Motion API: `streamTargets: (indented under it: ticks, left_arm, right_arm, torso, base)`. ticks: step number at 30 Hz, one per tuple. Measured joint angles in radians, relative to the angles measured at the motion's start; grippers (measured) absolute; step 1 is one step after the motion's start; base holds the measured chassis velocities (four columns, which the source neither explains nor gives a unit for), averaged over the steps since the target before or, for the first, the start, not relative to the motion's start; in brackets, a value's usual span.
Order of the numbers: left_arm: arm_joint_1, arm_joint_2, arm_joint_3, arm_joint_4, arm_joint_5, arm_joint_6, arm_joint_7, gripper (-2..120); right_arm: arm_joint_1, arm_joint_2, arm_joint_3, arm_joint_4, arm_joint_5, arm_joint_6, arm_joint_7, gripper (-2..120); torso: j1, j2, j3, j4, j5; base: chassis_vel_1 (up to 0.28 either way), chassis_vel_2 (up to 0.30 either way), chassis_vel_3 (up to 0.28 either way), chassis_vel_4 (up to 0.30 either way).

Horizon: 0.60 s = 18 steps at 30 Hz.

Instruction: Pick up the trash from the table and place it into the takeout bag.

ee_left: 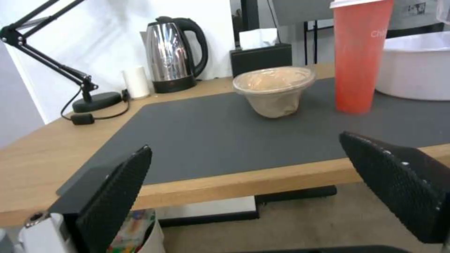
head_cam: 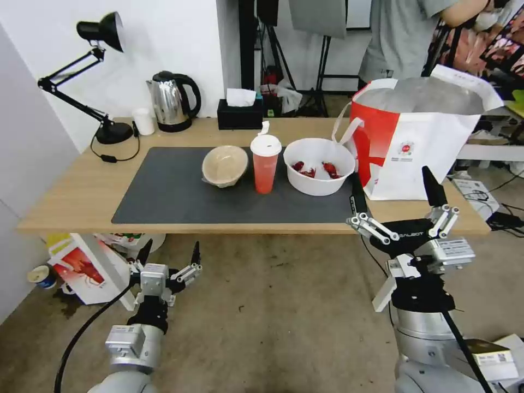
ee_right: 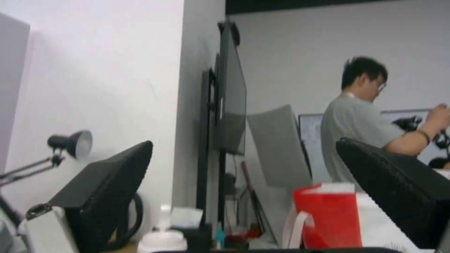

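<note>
On the table (head_cam: 71,191), three pieces of trash stand in a row on the dark grey mat (head_cam: 174,196). They are a beige paper bowl (head_cam: 224,165) (ee_left: 274,90), a red drink cup (head_cam: 265,164) (ee_left: 358,56) with a white lid, and a large white plastic bowl (head_cam: 319,165) (ee_left: 417,66) holding red crayfish scraps. The takeout bag (head_cam: 420,142) (ee_right: 328,214) stands open at the table's right end. My left gripper (head_cam: 169,255) (ee_left: 244,142) is open, low in front of the table edge. My right gripper (head_cam: 394,184) (ee_right: 244,142) is open at the front right corner, by the bag.
Along the back edge stand a black desk lamp (head_cam: 103,82), a small white cup (head_cam: 144,120), a steel kettle (head_cam: 172,101) and a black tissue box (head_cam: 240,113). A white box with red print (head_cam: 82,267) sits on the floor under the table's left end.
</note>
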Motion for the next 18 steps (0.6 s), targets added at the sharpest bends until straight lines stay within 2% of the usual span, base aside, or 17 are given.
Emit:
streamTargets:
  ticks: [18]
  left_arm:
    - [0.0, 0.0, 0.0, 0.0, 0.0, 0.0, 0.0, 100]
  right_arm:
    - [-0.003, -0.074, 0.023, -0.002, 0.065, -0.083, -0.07, 100]
  torso:
    - [0.0, 0.0, 0.0, 0.0001, 0.0]
  base:
    - [0.0, 0.0, 0.0, 0.0]
